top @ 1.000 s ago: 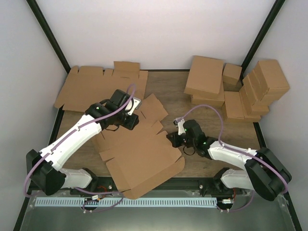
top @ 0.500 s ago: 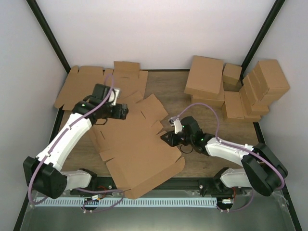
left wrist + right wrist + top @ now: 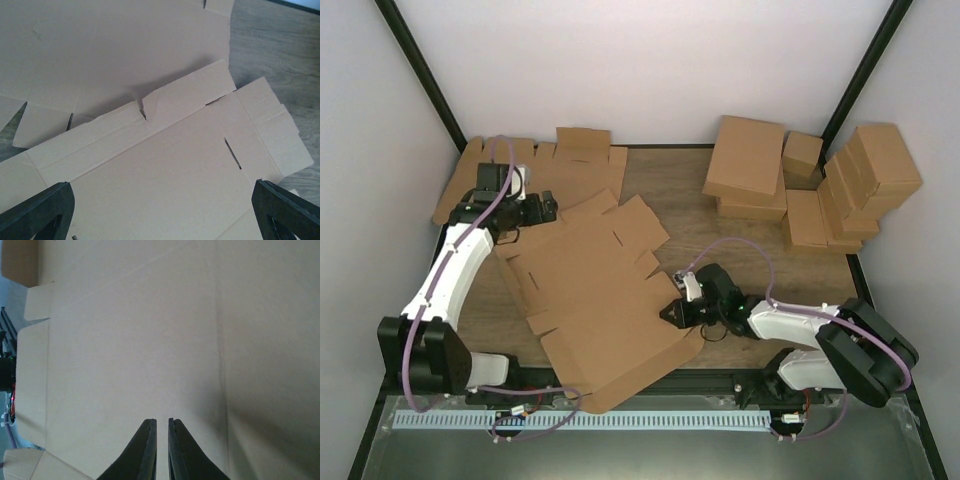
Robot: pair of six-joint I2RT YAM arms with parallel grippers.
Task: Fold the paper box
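Two grippers sit at opposite sides of the box (image 3: 595, 300), which lies flat and unfolded, turned at a slant, with no wall or flap raised; by my reading the folding has barely begun. The left gripper (image 3: 542, 208) is at the box's far-left corner with its jaws spread wide and nothing between them. Its wrist view looks down on a creased flap strip and a slot, with the fingertips out at either side. The right gripper (image 3: 672, 312) is at the box's right edge, low over the cardboard, with its fingers drawn almost together. Whether they pinch the edge or merely press on the panel I cannot tell. Just beyond the box's far-left corner lies a stack (image 3: 580, 155) of spare blanks of the same brown, and the corner seems to overlap it. That is the main risk: if the left gripper closes there without first finding the box's own edge, it could take a spare sheet along with the flap, or instead of it. A second risk is sliding. Nothing visibly clamps the box, and its near corner appears to reach past the near edge of the table (image 3: 680, 190), so a sideways push from either arm could turn it or send it over. A lift that starts off the crease could also buckle the panel.
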